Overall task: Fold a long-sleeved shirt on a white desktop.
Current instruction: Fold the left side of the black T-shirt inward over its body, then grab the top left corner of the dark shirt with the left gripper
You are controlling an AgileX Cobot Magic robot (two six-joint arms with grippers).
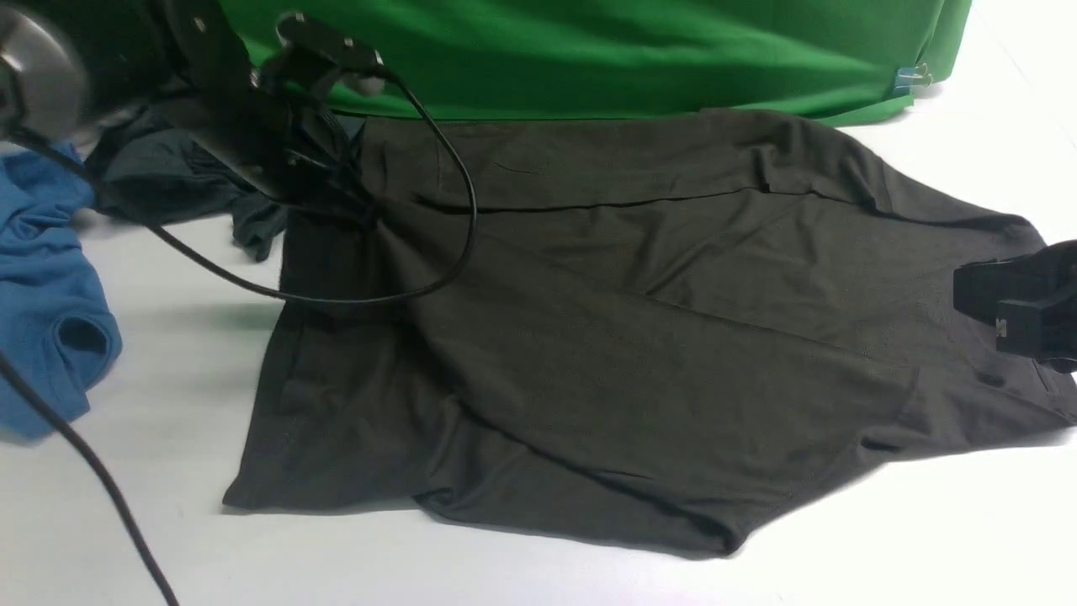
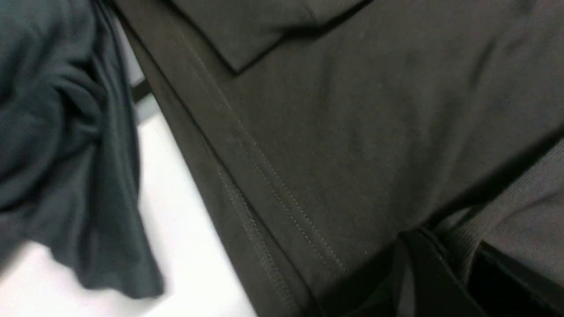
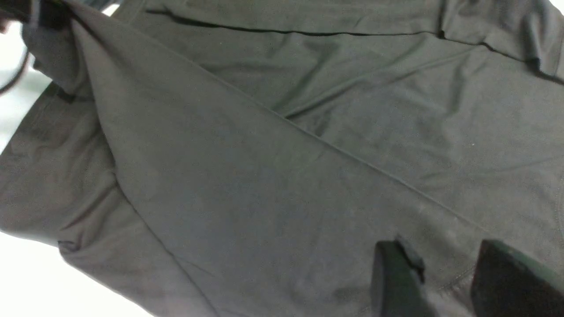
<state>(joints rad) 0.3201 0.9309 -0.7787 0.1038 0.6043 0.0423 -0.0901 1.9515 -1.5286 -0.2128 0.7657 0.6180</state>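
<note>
The long-sleeved shirt (image 1: 639, 337), dark olive-brown, lies spread over the white desktop (image 1: 883, 539), with a broad diagonal fold running from far left to near right. My left gripper (image 1: 336, 189) is at the shirt's far left corner. In the left wrist view this gripper (image 2: 458, 251) is shut on a ribbed strip of the shirt (image 2: 352, 132), beside a stitched hem. My right gripper (image 1: 1001, 307) is high over the shirt's right end. Its fingers (image 3: 396, 273) stand apart, and flat cloth with a seam (image 3: 282, 176) shows between them, with no pinch visible.
A blue shirt (image 1: 46, 286) lies at the left edge. A dark teal garment (image 1: 168, 177) is bunched behind it, next to the left arm, and also shows in the left wrist view (image 2: 57, 145). A green backdrop (image 1: 589, 50) hangs behind. A black cable (image 1: 454, 210) loops over the shirt.
</note>
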